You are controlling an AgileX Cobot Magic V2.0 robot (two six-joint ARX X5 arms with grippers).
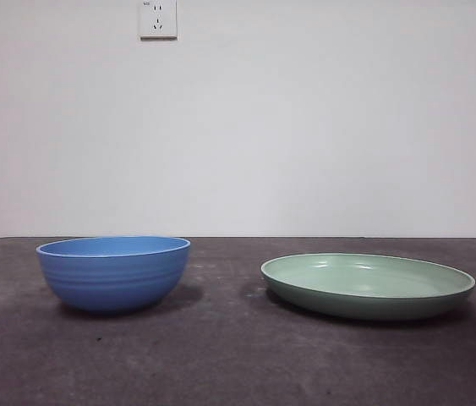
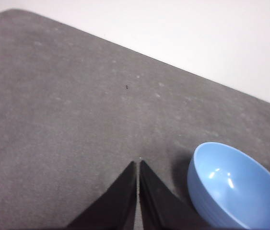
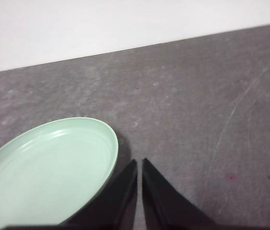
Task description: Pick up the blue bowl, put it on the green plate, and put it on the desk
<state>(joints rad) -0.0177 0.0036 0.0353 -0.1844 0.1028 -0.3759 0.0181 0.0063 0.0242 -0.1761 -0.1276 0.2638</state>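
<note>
Meanwhile, at the start of the job:
Bowl: the blue bowl (image 1: 113,272) stood upright and empty on the surface (image 1: 221,364), toward its left side in the front view, untouched by either arm.
Plate: the green plate (image 1: 368,286) lay flat and bare toward the right side of the surface, well apart from the bowl, with open surface between them.
Left hand: the left hand (image 2: 138,165) hovered clenched, its two black jaws pressed together and grasping nothing; the bowl (image 2: 235,189) sat just beside it, off to one side of the jaws and not between them.
Right hand: the right hand (image 3: 139,164) was likewise clenched and empty, with the plate's rim (image 3: 111,143) just beside its tips.
Nearer arm: the left arm appeared the better placed for the bowl, the right for the plate.
Key relation: the bowl lay sideways of the left hand's line, so the hand would likely need to part its jaws and shift across toward the rim.
Progress: the bowl was not yet lifted, and nothing rested on the plate.
</note>
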